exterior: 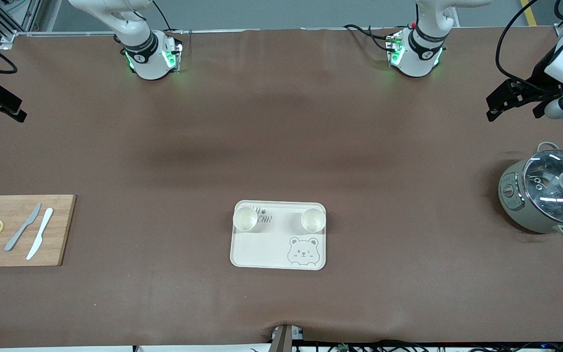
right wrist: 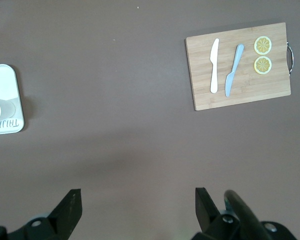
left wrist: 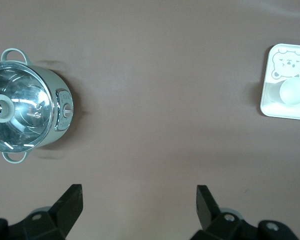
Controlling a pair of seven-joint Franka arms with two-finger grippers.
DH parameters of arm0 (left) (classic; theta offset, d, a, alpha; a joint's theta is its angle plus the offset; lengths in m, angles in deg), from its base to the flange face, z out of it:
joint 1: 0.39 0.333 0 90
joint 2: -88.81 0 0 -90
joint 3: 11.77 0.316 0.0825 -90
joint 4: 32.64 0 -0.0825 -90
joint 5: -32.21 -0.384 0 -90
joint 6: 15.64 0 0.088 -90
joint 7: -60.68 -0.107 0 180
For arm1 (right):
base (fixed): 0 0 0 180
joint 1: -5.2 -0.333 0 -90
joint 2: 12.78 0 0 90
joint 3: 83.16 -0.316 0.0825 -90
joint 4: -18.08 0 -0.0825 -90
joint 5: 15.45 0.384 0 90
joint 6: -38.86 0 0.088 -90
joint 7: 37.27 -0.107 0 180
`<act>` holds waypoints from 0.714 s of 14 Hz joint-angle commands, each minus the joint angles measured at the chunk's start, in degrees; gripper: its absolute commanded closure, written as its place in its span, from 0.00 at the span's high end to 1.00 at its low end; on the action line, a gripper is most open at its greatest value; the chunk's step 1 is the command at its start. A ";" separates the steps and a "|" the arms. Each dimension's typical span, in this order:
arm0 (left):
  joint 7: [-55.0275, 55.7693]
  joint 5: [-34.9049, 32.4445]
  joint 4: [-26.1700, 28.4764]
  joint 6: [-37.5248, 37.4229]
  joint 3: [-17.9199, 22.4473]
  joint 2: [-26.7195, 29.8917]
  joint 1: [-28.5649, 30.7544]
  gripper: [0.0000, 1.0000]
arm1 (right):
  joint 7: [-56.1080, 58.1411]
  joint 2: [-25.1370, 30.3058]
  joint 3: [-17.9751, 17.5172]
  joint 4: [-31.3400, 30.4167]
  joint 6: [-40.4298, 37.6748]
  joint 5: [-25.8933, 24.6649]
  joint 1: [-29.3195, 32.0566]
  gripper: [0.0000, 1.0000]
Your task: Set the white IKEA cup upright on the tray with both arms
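Observation:
The cream bear tray [exterior: 262, 249] lies near the table's middle, toward the front camera. Two white cups stand upright on it: one [exterior: 245, 218] toward the right arm's end, one [exterior: 313, 219] toward the left arm's end. My left gripper [exterior: 499, 105] hangs open and empty over bare table at the left arm's end; its view [left wrist: 139, 200] shows the tray [left wrist: 270, 107] and one cup [left wrist: 293, 92] far off. My right gripper [exterior: 5, 105] hangs open and empty over the right arm's end; its view [right wrist: 137, 202] shows the tray's edge [right wrist: 5, 80] and a cup [right wrist: 0, 107].
A grey-green pot with a glass lid [exterior: 548, 195] stands at the left arm's end, also in the left wrist view [left wrist: 25, 107]. A wooden cutting board [exterior: 61, 230] with two knives and two lemon slices lies at the right arm's end, also in the right wrist view [right wrist: 238, 95].

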 commanded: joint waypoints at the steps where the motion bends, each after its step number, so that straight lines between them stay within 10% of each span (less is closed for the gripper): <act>1: -0.35 1.11 -1.16 -1.27 -0.24 -0.52 0.15 1.00 | 0.47 -0.02 -0.07 0.00 0.46 -1.37 -0.16 1.00; 10: 0.71 1.19 -1.07 -2.06 -0.24 -0.26 0.33 1.00 | 0.47 0.07 -0.07 0.00 -0.60 -1.19 -0.43 1.00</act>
